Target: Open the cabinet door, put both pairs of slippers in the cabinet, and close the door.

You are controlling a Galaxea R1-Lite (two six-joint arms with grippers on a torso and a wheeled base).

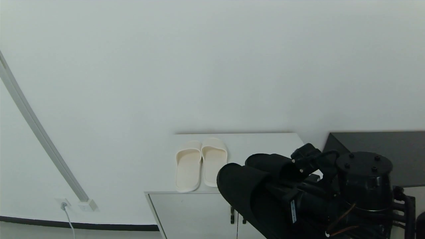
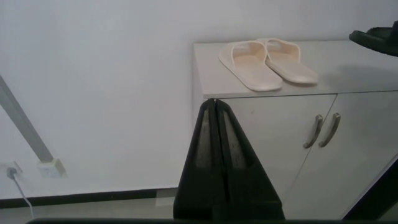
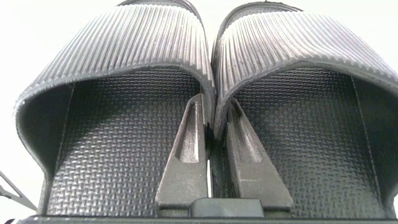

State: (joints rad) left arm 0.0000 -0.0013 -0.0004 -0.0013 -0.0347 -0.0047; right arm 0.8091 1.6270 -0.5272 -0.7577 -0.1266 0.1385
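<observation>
— White wall (image 1: 212,66) behind; cabinet door (image 1: 189,215) shut, cream slippers (image 1: 201,164) on top.

— Our right fingers (image 3: 186,155) pinch the black slippers (image 1: 252,186), 4 o'clock of those; our left fingers (image 2: 205,149), pressed together, are free for the handles (image 2: 323,129).

The right arm (image 1: 362,179) is raised at the lower right of the head view. The right tool (image 3: 214,106) clamps its 2 dark fingers (image 3: 186,155) on the touching inner edges of the pair of black ribbed rubber slippers (image 3: 118,74). The left tool (image 2: 216,149) has both fingers pressed flat together.
</observation>
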